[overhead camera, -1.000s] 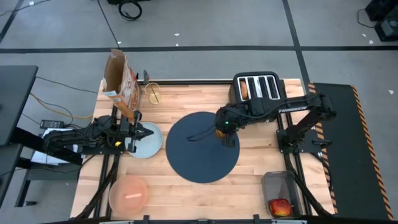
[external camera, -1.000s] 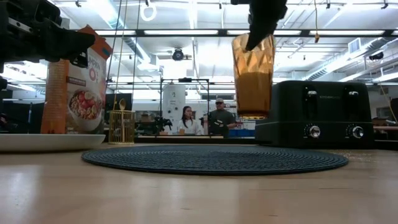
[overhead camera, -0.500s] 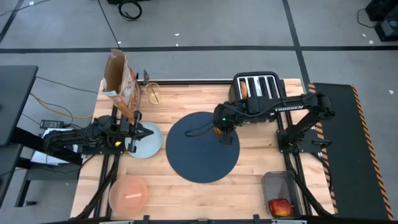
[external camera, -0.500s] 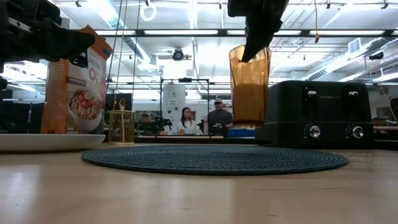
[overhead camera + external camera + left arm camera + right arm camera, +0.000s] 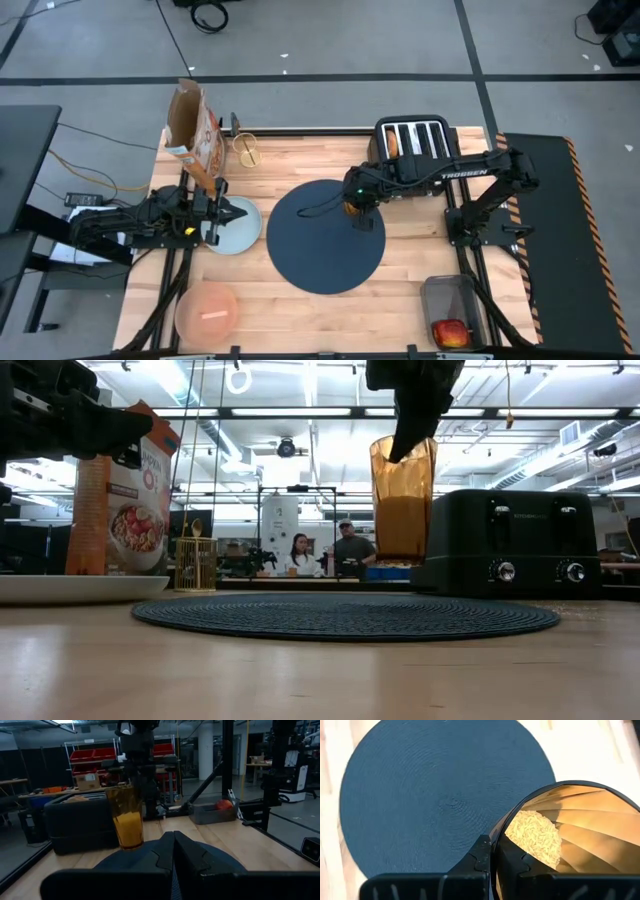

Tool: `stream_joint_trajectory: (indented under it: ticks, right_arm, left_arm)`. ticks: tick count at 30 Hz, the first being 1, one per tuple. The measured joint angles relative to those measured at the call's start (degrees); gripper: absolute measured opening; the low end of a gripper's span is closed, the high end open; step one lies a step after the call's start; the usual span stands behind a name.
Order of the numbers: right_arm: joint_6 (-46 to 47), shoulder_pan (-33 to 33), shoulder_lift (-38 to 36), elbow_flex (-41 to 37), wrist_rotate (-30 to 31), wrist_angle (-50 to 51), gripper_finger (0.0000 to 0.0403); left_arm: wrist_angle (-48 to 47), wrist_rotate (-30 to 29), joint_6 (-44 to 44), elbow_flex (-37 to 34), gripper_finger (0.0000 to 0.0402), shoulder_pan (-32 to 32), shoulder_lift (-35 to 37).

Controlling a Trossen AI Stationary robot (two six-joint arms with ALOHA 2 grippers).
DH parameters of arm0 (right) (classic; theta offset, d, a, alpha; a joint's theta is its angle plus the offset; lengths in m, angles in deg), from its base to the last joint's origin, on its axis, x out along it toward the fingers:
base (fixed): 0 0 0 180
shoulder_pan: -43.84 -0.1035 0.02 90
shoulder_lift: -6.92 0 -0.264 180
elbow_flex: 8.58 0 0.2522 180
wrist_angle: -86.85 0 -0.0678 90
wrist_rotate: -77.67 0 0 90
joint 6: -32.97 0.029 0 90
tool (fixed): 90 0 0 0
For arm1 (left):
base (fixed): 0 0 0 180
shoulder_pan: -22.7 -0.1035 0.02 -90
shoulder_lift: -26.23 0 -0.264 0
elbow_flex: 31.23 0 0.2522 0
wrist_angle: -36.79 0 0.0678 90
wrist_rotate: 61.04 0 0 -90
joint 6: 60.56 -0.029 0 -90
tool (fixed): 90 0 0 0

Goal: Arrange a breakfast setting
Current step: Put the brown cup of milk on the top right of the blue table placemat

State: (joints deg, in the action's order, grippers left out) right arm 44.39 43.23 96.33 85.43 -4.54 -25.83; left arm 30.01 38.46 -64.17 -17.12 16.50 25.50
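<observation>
The amber tumbler, partly filled with pale grains, hangs upright above the far right part of the round dark-blue mat. My right gripper is shut on it from above. At the table's left, my left gripper is shut on nothing over the pale-blue plate. The pink bowl stands at the near left. A red apple lies in a grey bin at the near right. A bagel sticks out of a toaster slot. My right gripper holds the tumbler by its rim, one finger inside the glass and one outside. The fingers slant down from above on the rim's side toward the table's near edge. The tumbler hangs upright below them, its base clear of the mat.
The black toaster stands just beyond the mat at the far right, close to the tumbler. A cereal box and a gold wire holder with a spoon stand at the far left. People show in the room behind.
My right gripper has come down with the tumbler and shifted a little toward the table's far left. The tumbler now hangs lower, nearer the mat and still clear of it. It has kept still over the last half second.
</observation>
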Motion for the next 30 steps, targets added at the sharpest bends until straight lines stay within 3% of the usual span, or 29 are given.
stream_joint_trajectory:
  ticks: [21, 30]
  right_arm:
    - [0.58, 0.66, -0.87, -0.02, -0.26, -1.11, 0.0016]
    - [0.21, 3.71, -0.81, -5.00, -0.95, -4.86, 0.0016]
  left_arm:
    - [0.00, 0.00, -0.01, -0.01, 0.0018, 0.00, 0.01]
    - [0.00, 0.01, -0.01, -0.01, 0.0018, 0.00, 0.01]
